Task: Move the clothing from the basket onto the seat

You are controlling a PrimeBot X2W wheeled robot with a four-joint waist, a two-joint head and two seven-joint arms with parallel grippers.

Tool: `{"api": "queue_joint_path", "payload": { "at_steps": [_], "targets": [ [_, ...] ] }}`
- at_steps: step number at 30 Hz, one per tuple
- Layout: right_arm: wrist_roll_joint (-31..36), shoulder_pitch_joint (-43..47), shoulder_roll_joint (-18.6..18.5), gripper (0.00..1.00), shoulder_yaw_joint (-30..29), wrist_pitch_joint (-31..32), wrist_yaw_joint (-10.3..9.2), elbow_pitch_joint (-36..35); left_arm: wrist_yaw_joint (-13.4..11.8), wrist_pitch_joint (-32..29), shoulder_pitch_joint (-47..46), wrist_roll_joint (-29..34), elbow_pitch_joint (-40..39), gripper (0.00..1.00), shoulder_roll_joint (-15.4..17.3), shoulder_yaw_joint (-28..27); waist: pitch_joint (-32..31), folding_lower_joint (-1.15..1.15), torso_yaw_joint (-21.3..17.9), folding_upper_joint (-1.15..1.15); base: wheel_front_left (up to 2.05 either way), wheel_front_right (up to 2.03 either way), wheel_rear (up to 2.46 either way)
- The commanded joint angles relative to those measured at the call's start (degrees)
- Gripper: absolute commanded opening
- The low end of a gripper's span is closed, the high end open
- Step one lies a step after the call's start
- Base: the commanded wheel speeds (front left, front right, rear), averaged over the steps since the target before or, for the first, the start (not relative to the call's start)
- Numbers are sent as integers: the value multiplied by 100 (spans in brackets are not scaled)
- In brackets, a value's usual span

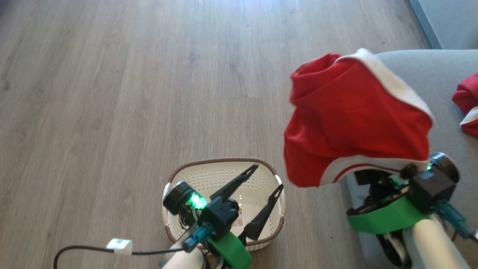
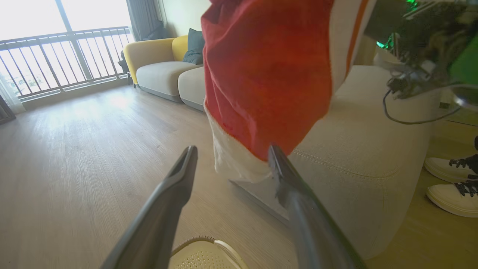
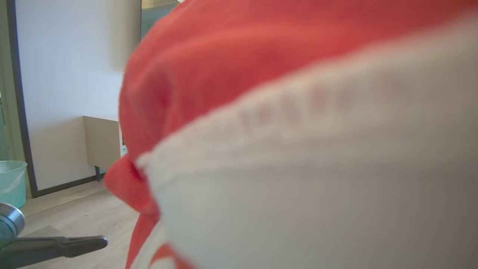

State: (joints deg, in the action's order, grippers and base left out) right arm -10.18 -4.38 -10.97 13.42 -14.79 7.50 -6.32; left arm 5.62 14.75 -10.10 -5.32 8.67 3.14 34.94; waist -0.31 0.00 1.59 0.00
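Two hands, one load. Right hand [image 1: 414, 173] clenched on the white-striped hem of a red garment [image 1: 354, 123], which hangs in the air at the edge of the seat [image 1: 440, 74]. Left hand [image 1: 267, 176] released, fingers spread above the basket [image 1: 224, 160], whose bottom looks bare. Another garment [image 1: 466, 101] already lies on the seat. Good practice, as judged here: carry the cloth fully over the cushion before letting go, so no trailing hem slides to the floor [image 1: 112, 93].
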Motion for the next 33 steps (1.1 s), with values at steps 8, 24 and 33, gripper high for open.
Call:
{"api": "queue_joint_path", "payload": {
  "at_steps": [8,24,33],
  "targets": [
    [30,-257,-159,0,-330,-21,-1,-279,38,25,168,85,206,100,-26,-381,-22,0,-17,0,0,0,0],
    [76,-39,-108,0,-646,-21,-1,-84,62,25,563,31,534,100,-26,-654,-71,0,-140,0,0,0,0],
    [105,179,8,0,-946,-21,-1,80,-5,25,617,-44,405,100,-26,-725,-83,0,-152,0,0,0,0]
  ]
}}
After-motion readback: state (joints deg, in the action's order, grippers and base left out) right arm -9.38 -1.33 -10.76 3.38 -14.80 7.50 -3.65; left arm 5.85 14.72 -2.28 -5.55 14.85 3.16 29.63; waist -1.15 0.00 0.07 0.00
